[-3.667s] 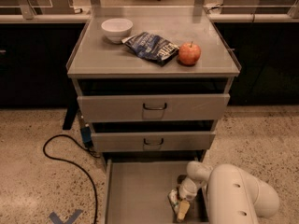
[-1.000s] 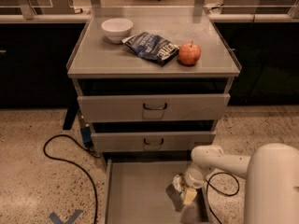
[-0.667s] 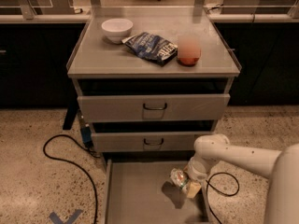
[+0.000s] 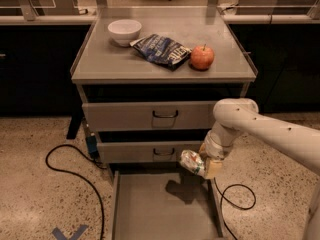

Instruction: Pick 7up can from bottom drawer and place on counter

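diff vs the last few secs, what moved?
The gripper, shut on the 7up can, has lifted it up out of the bottom drawer and now hangs above its floor, in front of the middle drawer. The bowl, chip bag and apple on the counter stayed put.

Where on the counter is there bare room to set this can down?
The gripper holds the can above the bottom drawer. The counter is bare along its front edge, widest at front left, in front of the bowl. Also bare: back right, behind the apple. The bag and apple crowd the middle.
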Controlling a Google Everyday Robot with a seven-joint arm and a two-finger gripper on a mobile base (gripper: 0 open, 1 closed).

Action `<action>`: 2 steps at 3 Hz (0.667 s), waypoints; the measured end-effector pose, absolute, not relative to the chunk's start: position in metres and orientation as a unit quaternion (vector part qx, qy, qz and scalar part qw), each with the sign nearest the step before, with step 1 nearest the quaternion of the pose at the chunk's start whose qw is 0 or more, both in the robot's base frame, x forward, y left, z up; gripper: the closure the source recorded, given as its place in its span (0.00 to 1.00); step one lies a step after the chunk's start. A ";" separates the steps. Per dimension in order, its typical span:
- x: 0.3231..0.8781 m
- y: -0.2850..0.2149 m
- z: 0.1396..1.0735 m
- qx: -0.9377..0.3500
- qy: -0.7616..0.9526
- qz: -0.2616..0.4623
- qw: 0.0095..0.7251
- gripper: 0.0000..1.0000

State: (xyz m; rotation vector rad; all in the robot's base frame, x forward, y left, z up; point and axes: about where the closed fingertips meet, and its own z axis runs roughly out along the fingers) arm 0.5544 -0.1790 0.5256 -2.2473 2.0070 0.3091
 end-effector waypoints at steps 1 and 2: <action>0.554 -0.178 0.524 -0.742 0.661 0.102 0.055 1.00; 0.552 -0.173 0.540 -0.750 0.653 0.088 0.062 1.00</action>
